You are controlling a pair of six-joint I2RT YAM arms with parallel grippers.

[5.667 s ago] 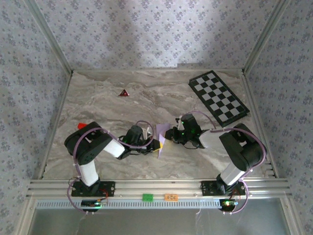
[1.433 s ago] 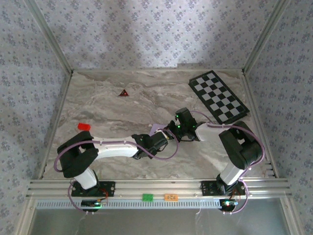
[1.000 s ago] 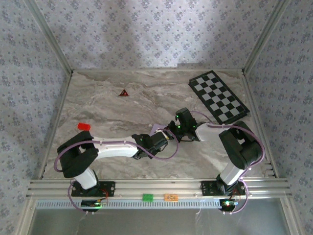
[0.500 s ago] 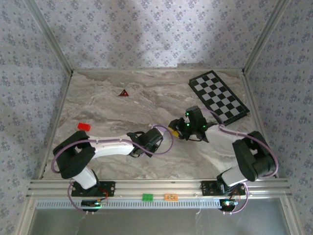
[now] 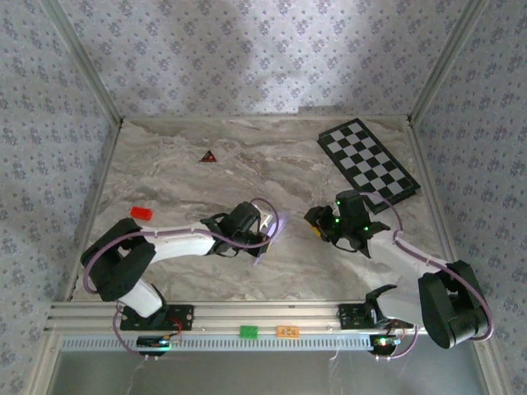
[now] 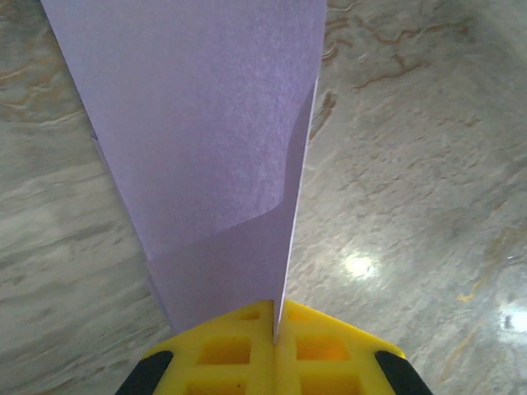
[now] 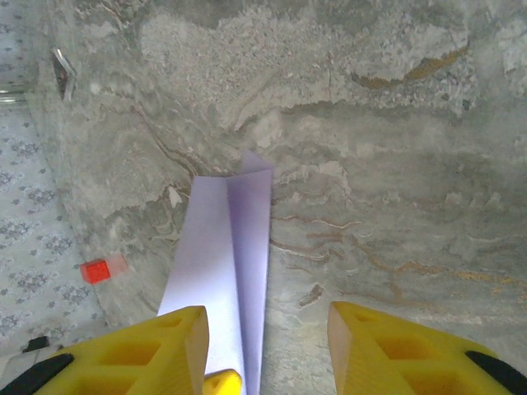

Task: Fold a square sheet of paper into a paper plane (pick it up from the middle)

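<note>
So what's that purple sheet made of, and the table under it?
The purple sheet looks like thin, matte paper: it keeps sharp creases, and a second layer shows through as a darker patch. The table looks like polished marble, or maybe a marble print. It has grey and brown veins and shiny spots of light.

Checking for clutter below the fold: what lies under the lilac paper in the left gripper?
The marble table shows on both sides of the paper, which the left gripper pinches shut. The patch straight under the paper is covered, so unseen.
</note>
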